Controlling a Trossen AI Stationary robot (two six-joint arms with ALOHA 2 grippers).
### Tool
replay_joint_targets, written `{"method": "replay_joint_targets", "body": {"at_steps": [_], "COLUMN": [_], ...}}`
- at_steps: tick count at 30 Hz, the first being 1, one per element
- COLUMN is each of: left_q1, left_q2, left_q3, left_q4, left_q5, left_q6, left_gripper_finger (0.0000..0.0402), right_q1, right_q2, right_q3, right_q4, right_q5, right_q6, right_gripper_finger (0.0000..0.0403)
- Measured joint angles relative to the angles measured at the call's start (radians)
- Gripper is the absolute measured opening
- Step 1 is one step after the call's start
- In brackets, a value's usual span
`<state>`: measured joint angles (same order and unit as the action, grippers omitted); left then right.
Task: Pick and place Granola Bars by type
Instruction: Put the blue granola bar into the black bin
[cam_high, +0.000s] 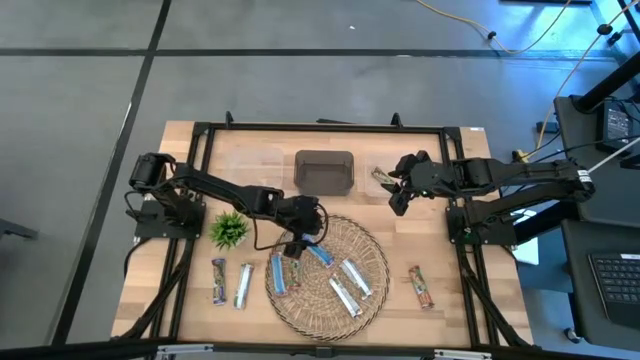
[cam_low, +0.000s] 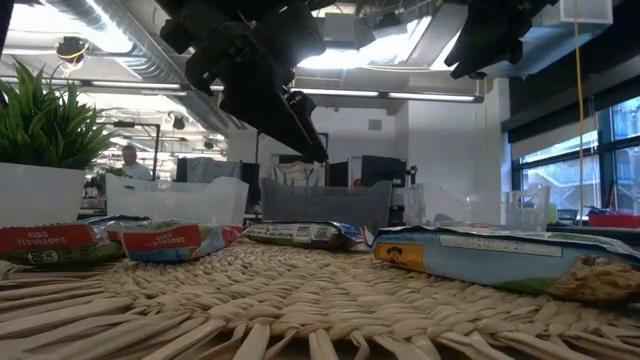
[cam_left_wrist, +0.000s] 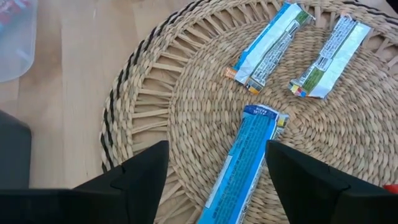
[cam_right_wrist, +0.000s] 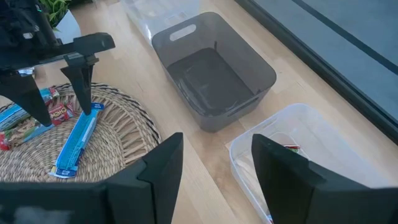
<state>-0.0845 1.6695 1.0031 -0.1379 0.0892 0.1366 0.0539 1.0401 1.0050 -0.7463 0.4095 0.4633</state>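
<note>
Saw a blue bar (cam_left_wrist: 245, 155) lying flat on the tray (cam_left_wrist: 143, 124), near its middle: long and narrow, of glossy foil, with a crimped, slightly bent end and small white print along its length. Found the left gripper (cam_left_wrist: 216, 148) low over it, the two dark wedge-shaped fingers released and spread wide, one on each side of the bar, grasping nothing. Noted two more bars farther in on the same tray, side by side and a little apart: a pale bar (cam_left_wrist: 270, 43), white and light blue with an orange edge at one end, and a silvery bar (cam_left_wrist: 329, 56) with green and coloured marks at its end. Saw also two bars (cam_high: 230, 284) on the bare table (cam_high: 450, 300) beside the tray, below the plant (cam_high: 229, 230), and a brown bar (cam_high: 421, 287) alone on the other side of the tray. Found the tray round, woven of straw-coloured wicker with open radial spokes near the rim and some dark strands in the weave; the table of light wood. Saw the right gripper (cam_right_wrist: 217, 142) in the air above the far side of the table, its fingers apart and empty, over a clear bin (cam_right_wrist: 249, 146) of thin transparent plastic with something red-printed in it. Beside this stood a grey bin (cam_right_wrist: 255, 65), smoky, rectangular, with rounded corners and a slot handle.
</note>
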Motion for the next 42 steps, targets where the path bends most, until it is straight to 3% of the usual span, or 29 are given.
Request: {"method": "replay_joint_targets", "body": {"at_steps": [8, 21, 34, 42], "left_q1": [0.000, -0.007, -0.008, -0.008], "left_q2": [0.041, 0.188, 0.179, 0.179], "left_q3": [0.000, -0.002, -0.001, -0.001], "left_q4": [0.002, 0.003, -0.001, 0.000], "left_q5": [0.057, 0.056, 0.023, 0.024], "left_q6": [0.025, 0.069, 0.111, 0.112], "left_gripper_finger": [0.0244, 0.0222, 0.0120, 0.0090], "right_q1": [0.000, 0.000, 0.000, 0.000], "right_q2": [0.000, 0.000, 0.000, 0.000], "right_q3": [0.000, 0.000, 0.000, 0.000], "right_q4": [0.000, 0.000, 0.000, 0.000], "right_q5": [0.000, 0.000, 0.000, 0.000], "right_q6": [0.000, 0.000, 0.000, -0.004], "right_gripper_finger": [0.0194, 0.0194, 0.0194, 0.0194]}}
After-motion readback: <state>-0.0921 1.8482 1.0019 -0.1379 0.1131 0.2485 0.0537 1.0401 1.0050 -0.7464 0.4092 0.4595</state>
